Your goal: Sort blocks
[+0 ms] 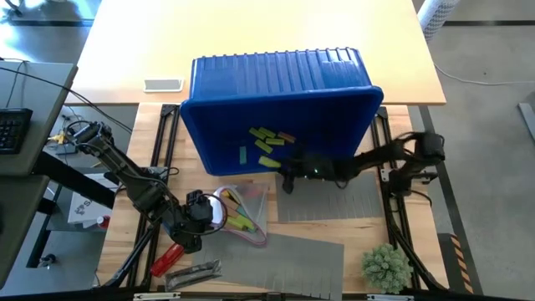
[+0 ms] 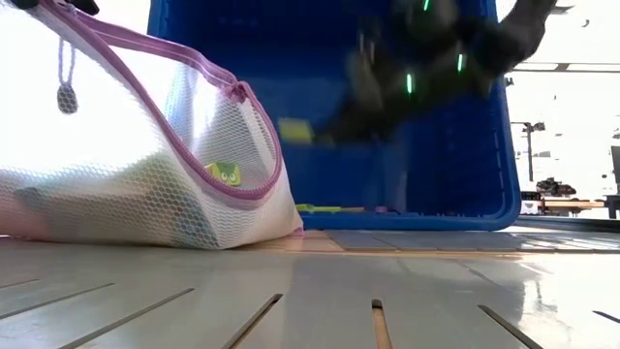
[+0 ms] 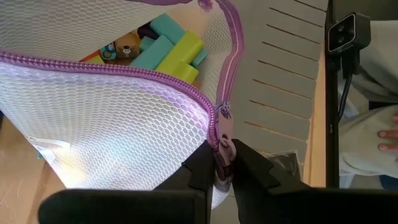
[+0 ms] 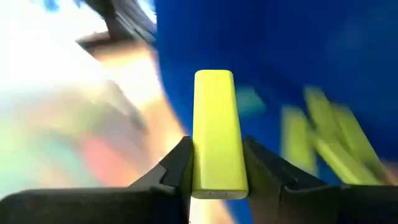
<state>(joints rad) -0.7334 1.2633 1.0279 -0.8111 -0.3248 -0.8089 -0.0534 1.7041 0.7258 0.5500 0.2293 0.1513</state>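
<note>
A white mesh bag (image 1: 242, 209) with a purple zipper lies on the table at the near left; teal, lime and purple blocks (image 3: 168, 46) show through its open mouth. My left gripper (image 3: 224, 165) is shut on the bag's zipper edge. A blue bin (image 1: 276, 100) lies tipped on its side, its opening facing the near edge, with several lime blocks and a teal block (image 1: 267, 142) on its lower wall. My right gripper (image 1: 288, 177) is at the bin's mouth, shut on a lime block (image 4: 214, 130). That block also shows in the low view (image 2: 295, 131). My left gripper pinches the bag's purple zipper edge (image 3: 222, 134) between its two fingers, at the end of the open mouth where the slider sits. The bag's body rests on the table. My right gripper pinches the lime block's two long sides (image 4: 214, 174) between its two fingers. The block lies along the fingers and sticks out forward past their tips. It is lifted clear in front of the bin's opening.
A red cylindrical tool (image 1: 167, 259) and a clear packet (image 1: 194, 272) lie near the left front. Grey slatted mats (image 1: 284, 263) cover the near table. A small green plant (image 1: 386, 266) stands at the near right. A person's hand (image 3: 388, 130) shows beyond the table edge.
</note>
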